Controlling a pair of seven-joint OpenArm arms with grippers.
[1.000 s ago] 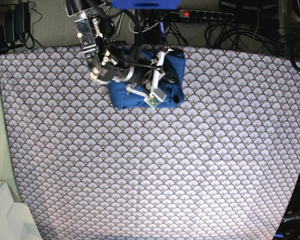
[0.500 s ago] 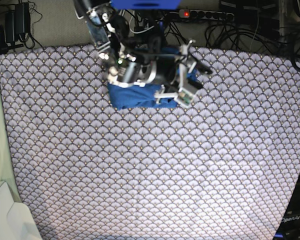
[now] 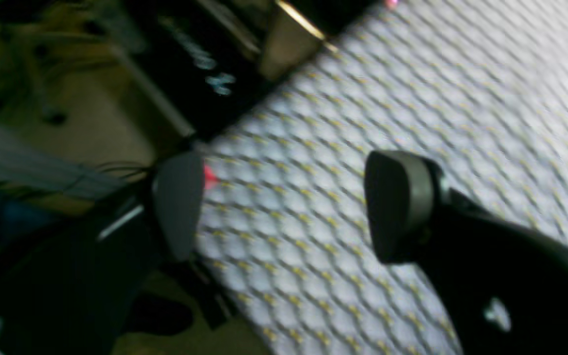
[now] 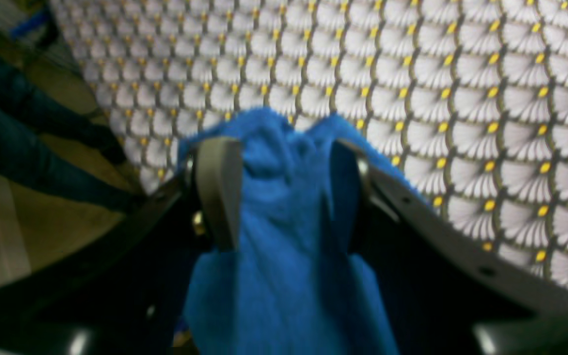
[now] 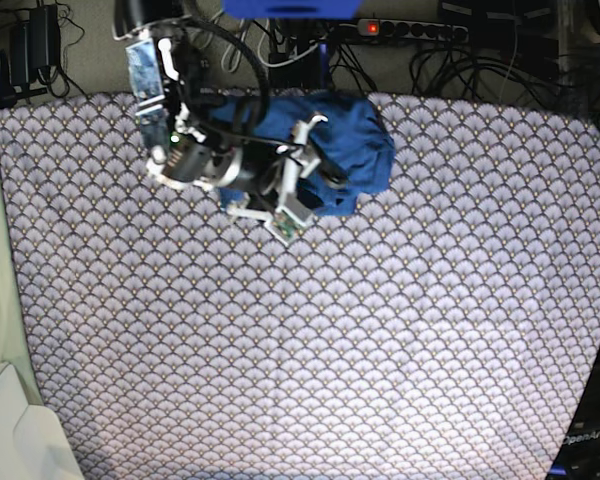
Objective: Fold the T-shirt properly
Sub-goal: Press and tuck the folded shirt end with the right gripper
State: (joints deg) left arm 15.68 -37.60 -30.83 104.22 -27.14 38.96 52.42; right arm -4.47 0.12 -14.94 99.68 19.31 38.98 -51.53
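**Base view: blue shirt bunched at the far edge as 1 claw straddles it**

Base view, left to right: the right gripper point(image 5: 298, 180) sits over the left part of the T-shirt point(image 5: 345, 150), a rumpled blue mound at the far edge of the scallop-patterned cloth point(image 5: 380, 340), close to the cables and power strip point(image 5: 415, 28) behind the table. The shirt's bulk lies to the right of the claw; most of the patterned cloth below and to the right is bare.

Right wrist view: the right gripper point(image 4: 284, 192) has its jaws spread, with a thick fold of the T-shirt point(image 4: 284, 246) running up between the 2 fingers point(image 4: 217, 187). Whether fabric is touching the pads or merely lying between them cannot be told.

Left wrist view: the left gripper point(image 3: 284, 207) is spread wide and empty, over the scallop-patterned cloth point(image 3: 412, 88) near its corner, with no blue fabric in sight.

Risks, as a judgement: fabric may snag on a finger as the claw lifts away, dragging the bundle open or pulling it off the far edge. The mound also looks loose rather than flat, so layers may slump and spoil the fold.
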